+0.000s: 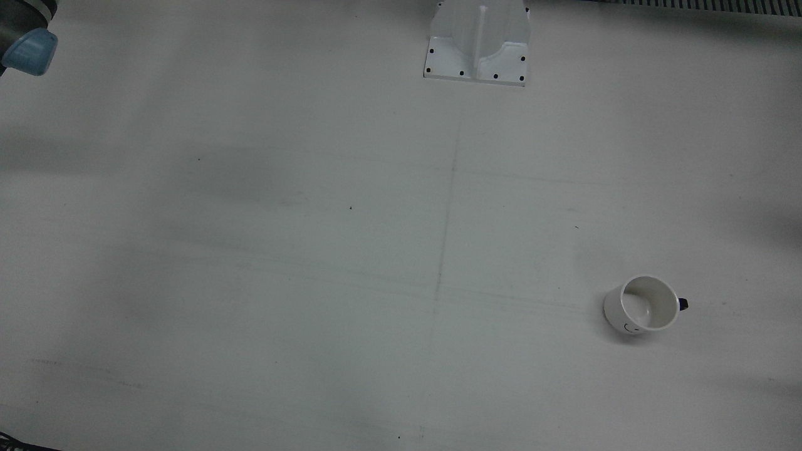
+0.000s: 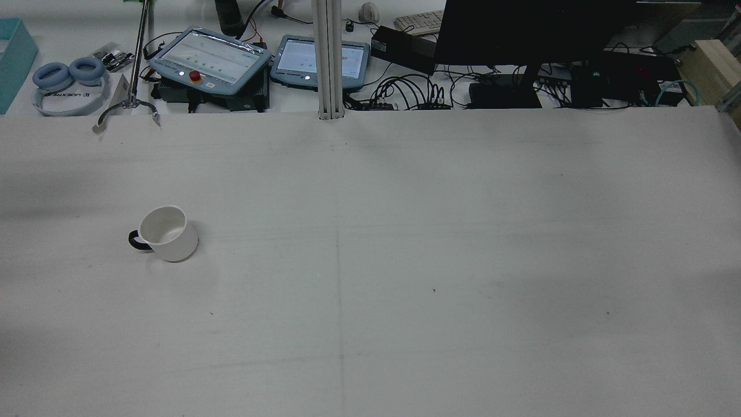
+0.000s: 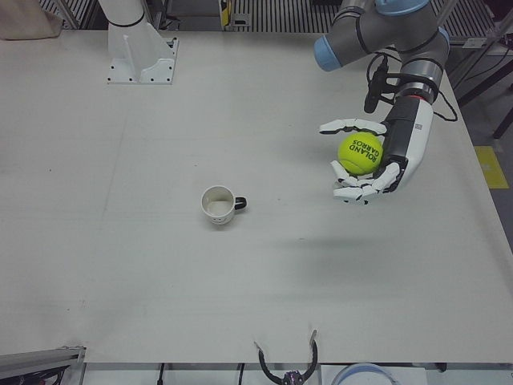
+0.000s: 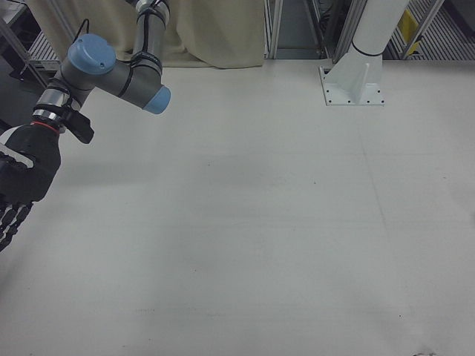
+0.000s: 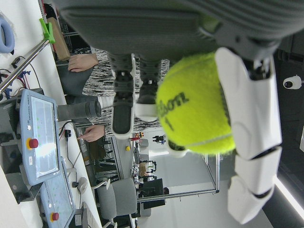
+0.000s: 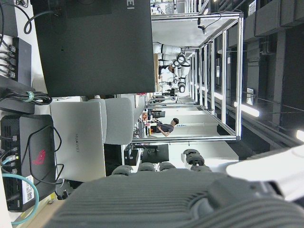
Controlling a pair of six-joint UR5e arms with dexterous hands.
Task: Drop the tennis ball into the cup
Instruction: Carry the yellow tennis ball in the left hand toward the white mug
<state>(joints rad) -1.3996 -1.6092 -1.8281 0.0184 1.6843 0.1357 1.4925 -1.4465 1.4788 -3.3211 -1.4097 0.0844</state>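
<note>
The left hand (image 3: 377,160) cradles the tennis ball (image 3: 360,153), its fingers (image 3: 350,127) curled around it from above and below, palm facing the middle of the desk (image 3: 120,265). In the left-front view it hangs above the desk, well apart from the cup (image 3: 217,204), which sits at about eight o'clock from it. The ball's side reads "ROLAND GARROS" in dark letters, upside down there; in the left hand view a script logo on the ball (image 5: 197,104) looks like "Wilson", though it lies sideways and I would not swear to it.

The white cup stands upright on the desk, mouth open, with a dark handle (image 3: 240,204) pointing to three o'clock in the left-front view. A small dark mark shows low on its wall (image 1: 628,326) in the front view, too small to read.

Farther off, the right hand (image 4: 18,182) shows only at the edge of the right-front view, dark-backed, fingers pointing down; whether it is released or clenched I cannot tell.
</note>
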